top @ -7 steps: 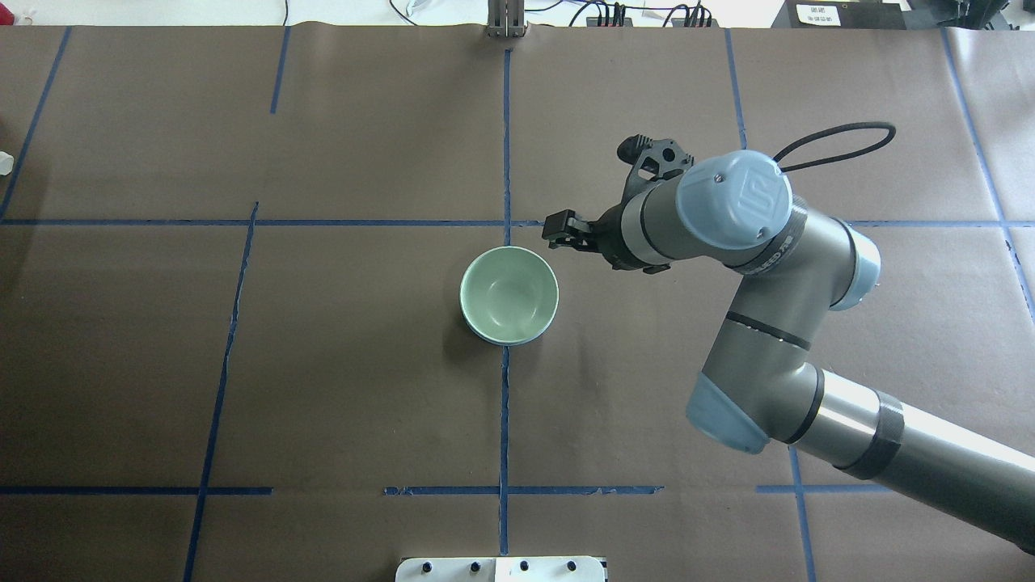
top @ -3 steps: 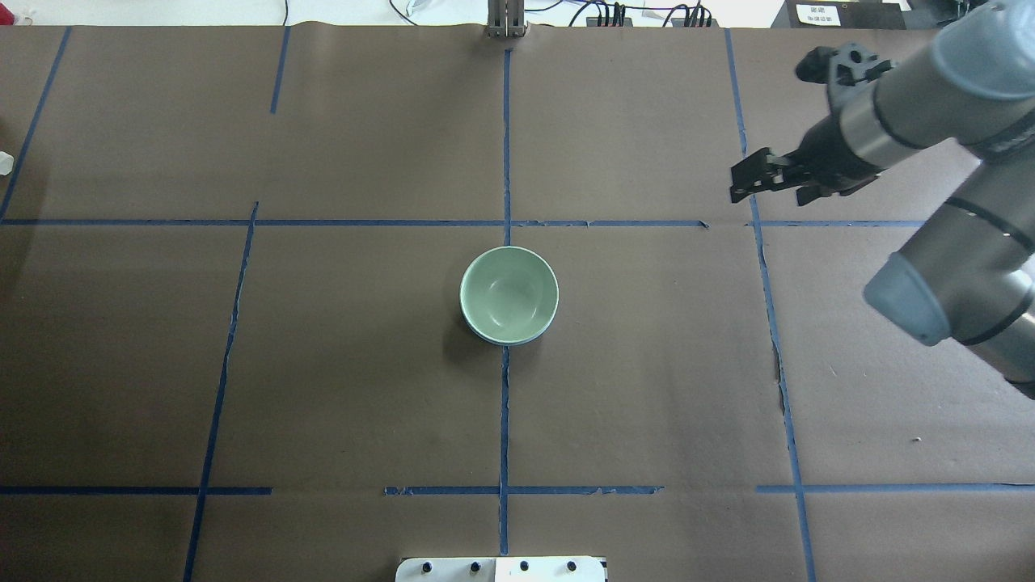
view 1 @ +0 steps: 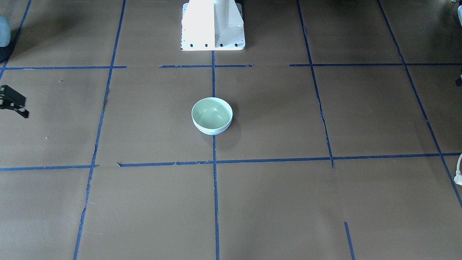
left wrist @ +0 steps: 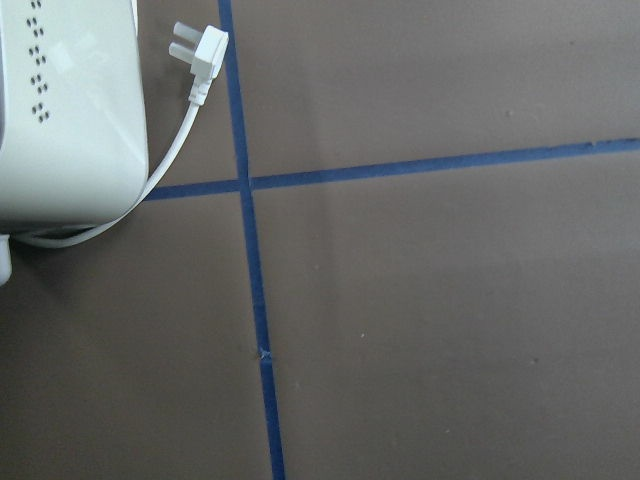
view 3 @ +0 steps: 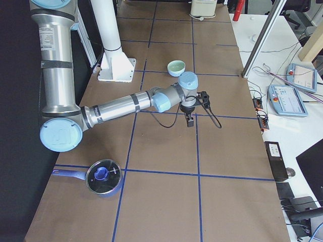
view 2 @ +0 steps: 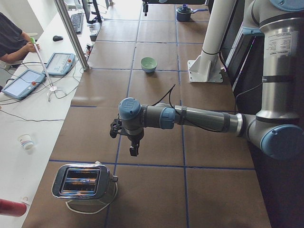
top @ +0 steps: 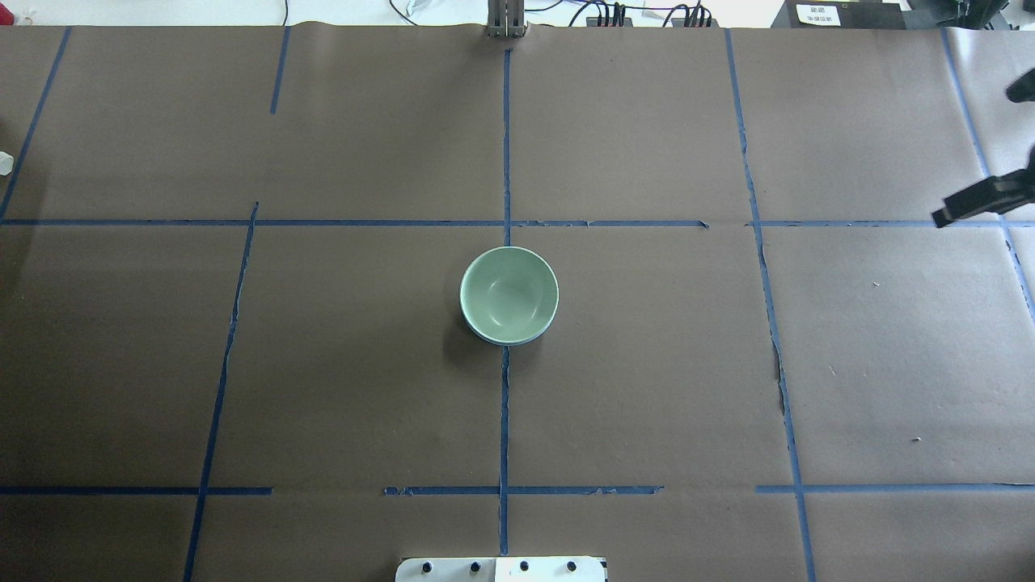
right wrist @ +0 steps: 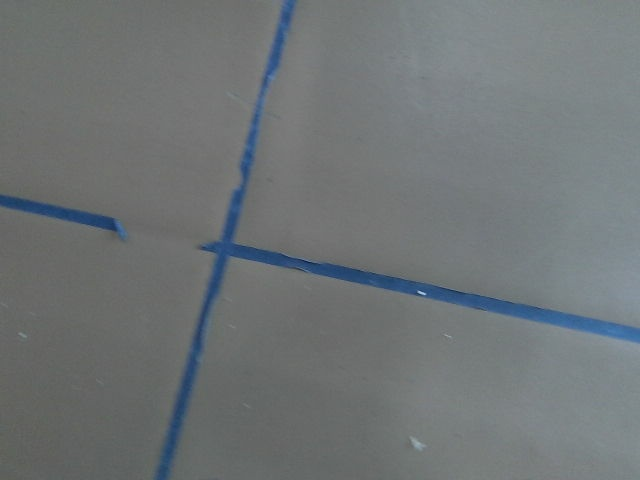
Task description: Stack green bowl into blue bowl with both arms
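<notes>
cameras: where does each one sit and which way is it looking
Front-facing: across the table, looking down on the green bowl; pedestal at top, right tool at left edge.
Overhead: behind the robot, looking down; right tool at right edge.
Exterior left: table's end, looking along it; left arm near.
Exterior right: opposite end; right arm near.
Left wrist: down on tape and a plug; no body shows.
Right wrist: down on tape; no body shows.
All four exteriors share the green bowl.

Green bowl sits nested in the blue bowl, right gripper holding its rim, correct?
No: the green bowl is nested in the blue bowl, but the right gripper is far off near the table edge, touching neither, as the overhead view shows.
</notes>
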`<state>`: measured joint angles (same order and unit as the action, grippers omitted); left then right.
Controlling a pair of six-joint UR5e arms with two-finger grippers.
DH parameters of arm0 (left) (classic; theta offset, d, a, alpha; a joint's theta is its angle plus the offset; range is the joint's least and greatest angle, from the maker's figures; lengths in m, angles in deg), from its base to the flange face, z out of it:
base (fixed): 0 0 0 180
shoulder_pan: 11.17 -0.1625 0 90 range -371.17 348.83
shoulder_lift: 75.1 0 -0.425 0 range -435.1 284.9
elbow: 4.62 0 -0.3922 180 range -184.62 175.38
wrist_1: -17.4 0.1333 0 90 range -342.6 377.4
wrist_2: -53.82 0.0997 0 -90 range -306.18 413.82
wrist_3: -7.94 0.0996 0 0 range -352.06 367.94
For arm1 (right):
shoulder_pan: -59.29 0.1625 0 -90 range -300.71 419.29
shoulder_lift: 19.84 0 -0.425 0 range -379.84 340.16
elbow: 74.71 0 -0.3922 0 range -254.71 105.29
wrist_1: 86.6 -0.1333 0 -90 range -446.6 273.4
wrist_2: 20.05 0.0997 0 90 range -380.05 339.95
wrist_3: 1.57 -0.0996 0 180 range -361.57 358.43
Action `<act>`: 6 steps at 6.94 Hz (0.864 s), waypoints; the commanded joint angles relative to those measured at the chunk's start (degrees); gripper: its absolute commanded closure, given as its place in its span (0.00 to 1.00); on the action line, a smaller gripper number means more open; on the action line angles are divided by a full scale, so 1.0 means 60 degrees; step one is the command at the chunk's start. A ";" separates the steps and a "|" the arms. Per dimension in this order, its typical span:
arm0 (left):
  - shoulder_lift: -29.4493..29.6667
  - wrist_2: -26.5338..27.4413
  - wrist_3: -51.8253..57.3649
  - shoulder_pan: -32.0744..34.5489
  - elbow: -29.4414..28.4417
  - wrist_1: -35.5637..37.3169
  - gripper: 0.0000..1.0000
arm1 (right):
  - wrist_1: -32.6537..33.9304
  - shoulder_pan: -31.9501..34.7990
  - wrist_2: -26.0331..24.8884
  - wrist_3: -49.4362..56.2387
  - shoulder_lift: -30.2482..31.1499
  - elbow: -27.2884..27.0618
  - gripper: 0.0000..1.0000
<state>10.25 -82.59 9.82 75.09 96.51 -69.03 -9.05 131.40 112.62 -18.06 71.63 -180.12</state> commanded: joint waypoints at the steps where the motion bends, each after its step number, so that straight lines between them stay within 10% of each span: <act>1: -0.0308 -0.0015 0.0738 0.0168 -0.0257 -0.0010 0.00 | 0.0025 0.1003 0.0228 0.1752 0.0826 0.0224 0.00; 6: -0.0295 0.0058 0.1387 0.0739 -0.0904 0.0005 0.00 | 0.0099 0.2362 0.0752 0.1972 0.0957 0.1598 0.00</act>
<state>8.45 -82.46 18.02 78.98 91.17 -69.05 -8.56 142.97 115.15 -6.65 77.26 -173.00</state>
